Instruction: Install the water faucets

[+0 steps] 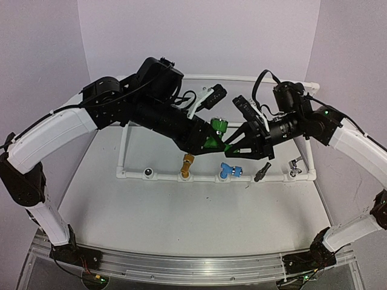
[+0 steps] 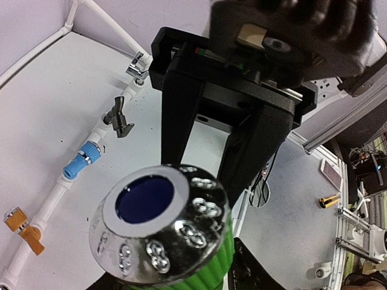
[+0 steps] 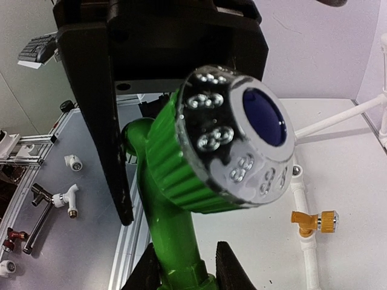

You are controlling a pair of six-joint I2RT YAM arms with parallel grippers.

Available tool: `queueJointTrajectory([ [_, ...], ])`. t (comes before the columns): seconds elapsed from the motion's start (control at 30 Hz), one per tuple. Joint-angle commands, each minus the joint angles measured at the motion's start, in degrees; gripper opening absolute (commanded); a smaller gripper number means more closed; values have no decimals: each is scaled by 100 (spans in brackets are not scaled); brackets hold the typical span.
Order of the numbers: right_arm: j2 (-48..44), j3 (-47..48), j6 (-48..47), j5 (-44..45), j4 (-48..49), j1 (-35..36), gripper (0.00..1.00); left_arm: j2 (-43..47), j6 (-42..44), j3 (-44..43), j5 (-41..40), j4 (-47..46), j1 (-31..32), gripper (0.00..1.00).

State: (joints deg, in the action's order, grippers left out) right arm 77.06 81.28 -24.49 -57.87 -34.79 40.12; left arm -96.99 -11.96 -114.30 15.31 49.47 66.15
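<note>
The green faucet (image 1: 213, 138) hangs in the air above the table (image 1: 199, 211), between the two arms and just behind the front rail of the white pipe frame (image 1: 124, 145). In the top view its long axis runs from the left claw across to the stem at about 3 o'clock.

The right claw (image 3: 184, 272) is closed narrowly on the stem. The left claw (image 1: 204, 142) is pressed in beside the green body.

The one empty socket (image 1: 147, 173) is at the rail's left end, at roughly 8 o'clock from the faucet. I judge the left arm to be nearer to it.

The golden faucet (image 1: 187, 163), blue faucet (image 1: 228, 170), dark grey faucet (image 1: 261, 173) and silver faucet (image 1: 294, 163) already sit along the rail.

The knob is large in the left wrist view and partly hides that claw's fingertips, so I cannot tell whether it grips. The threaded end is cut off in every view.
</note>
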Motion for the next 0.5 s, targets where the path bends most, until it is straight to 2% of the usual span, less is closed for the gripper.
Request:
queueJointTrajectory([
  [0.0,-24,-7,-74,-180,134,49,0,-63,7,-342,50,-145,-60,33],
  [0.07,-30,-26,-74,-207,124,50,4,-70,36,-379,55,-64,-92,23],
  [0.1,-42,-41,-74,-225,122,52,13,-54,50,-381,63,-38,-111,19],
  [0.17,-61,-64,-59,-224,118,50,32,-6,134,-397,18,77,-161,10],
  [0.23,-81,-77,5,-97,112,46,59,41,266,-427,-204,287,-204,1],
  [0.27,-85,-84,50,-45,112,42,68,65,359,-446,-368,434,-221,0],
  [0.33,-99,-91,154,95,109,24,76,87,603,-511,-716,800,-236,0],
  [0.47,-180,-148,275,258,95,-147,85,-28,1156,-763,-1648,1956,-230,0],
])
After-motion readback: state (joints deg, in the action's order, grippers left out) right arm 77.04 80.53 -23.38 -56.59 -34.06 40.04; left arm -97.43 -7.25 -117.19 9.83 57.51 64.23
